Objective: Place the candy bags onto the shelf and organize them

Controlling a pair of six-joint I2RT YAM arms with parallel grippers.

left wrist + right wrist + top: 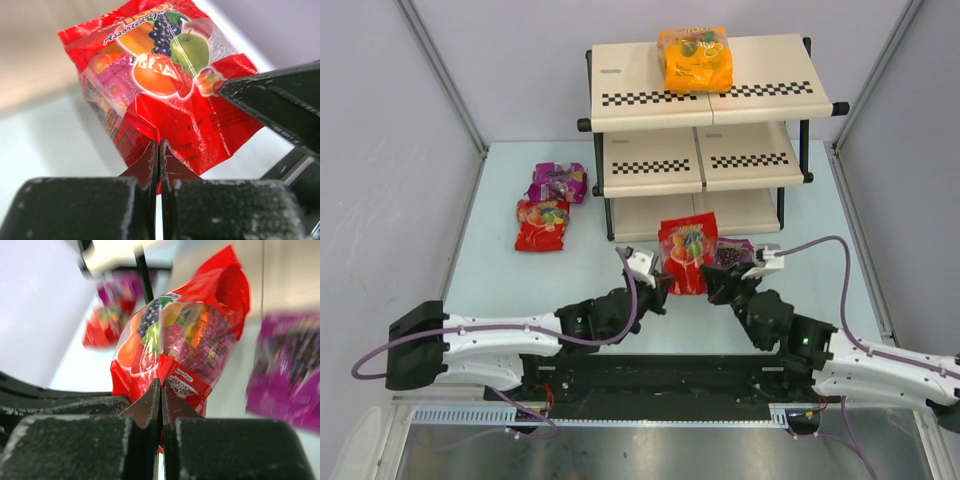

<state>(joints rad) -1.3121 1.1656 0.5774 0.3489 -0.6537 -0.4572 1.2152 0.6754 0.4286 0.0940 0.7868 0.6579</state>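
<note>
Risk lies in the shared grip: left gripper [658, 283] and right gripper [712, 283] are both clamped on the near seam of one red candy bag [687, 255], just in front of the shelf [630, 85]; uneven pulls could tear it or let it slip

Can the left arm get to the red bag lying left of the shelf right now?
Probably not yet. The left claw is shut on the upright red bag, which the right claw pinches too. Nothing lies between that arm and the lying red bag, so once it lets go the way looks free.
</note>
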